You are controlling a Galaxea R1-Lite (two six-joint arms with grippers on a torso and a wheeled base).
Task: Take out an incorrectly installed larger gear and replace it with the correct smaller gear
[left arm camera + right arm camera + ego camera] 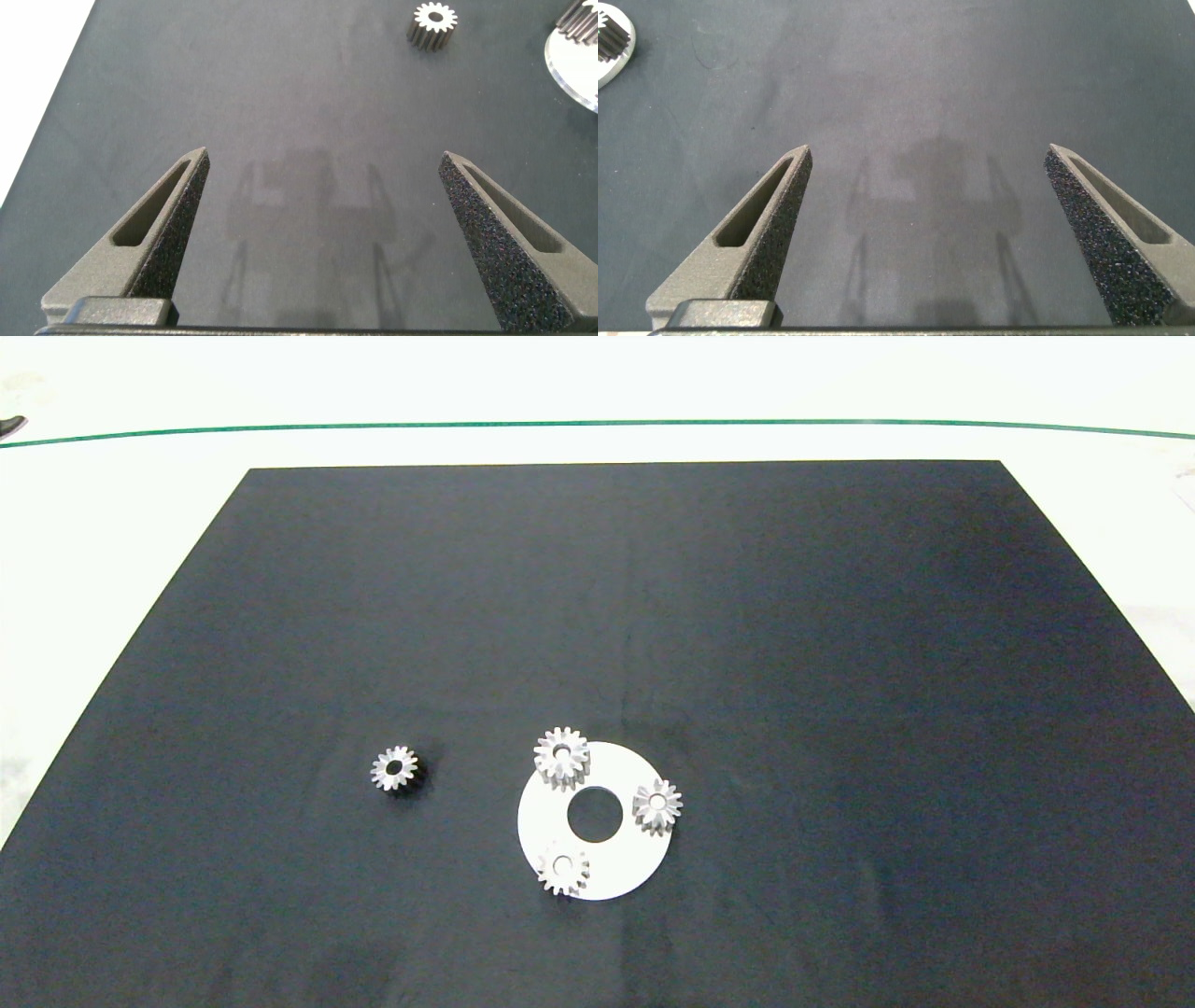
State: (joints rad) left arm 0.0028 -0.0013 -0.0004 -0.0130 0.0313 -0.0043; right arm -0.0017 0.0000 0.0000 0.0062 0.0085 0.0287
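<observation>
On the black mat (pixel 597 616) of the worktop, a white ring plate (pixel 621 877) is seen in the lower middle of the head view, and three silver gears are standing on its rim. The larger gear (pixel 562 757) is at the upper left of the plate, and it overhangs the plate edge a little. The two others, one gear at the right edge (pixel 657 805) and one gear at the lower left (pixel 563 870), look slightly narrower. The smaller gear (pixel 395 769) is lying alone on the mat, left of the plate and well apart from it.

Neither arm is seen in the head view. The left claw (pixel 322 233) is held wide open over bare mat, with nothing between its fingers; the smaller gear is seen far ahead of it. The right claw (pixel 924 233) is also spread wide and empty, with only the plate edge and part of a gear in the corner of its view.

The main risk is judged to be a wrong choice: the size difference between the gears is small, so a correct gear could be lifted by mistake. The thin plate could also be dragged or tipped when the larger gear is gripped, and its neighbours could be knocked. The straight teeth could slip out of the pads if they are gripped off centre.
</observation>
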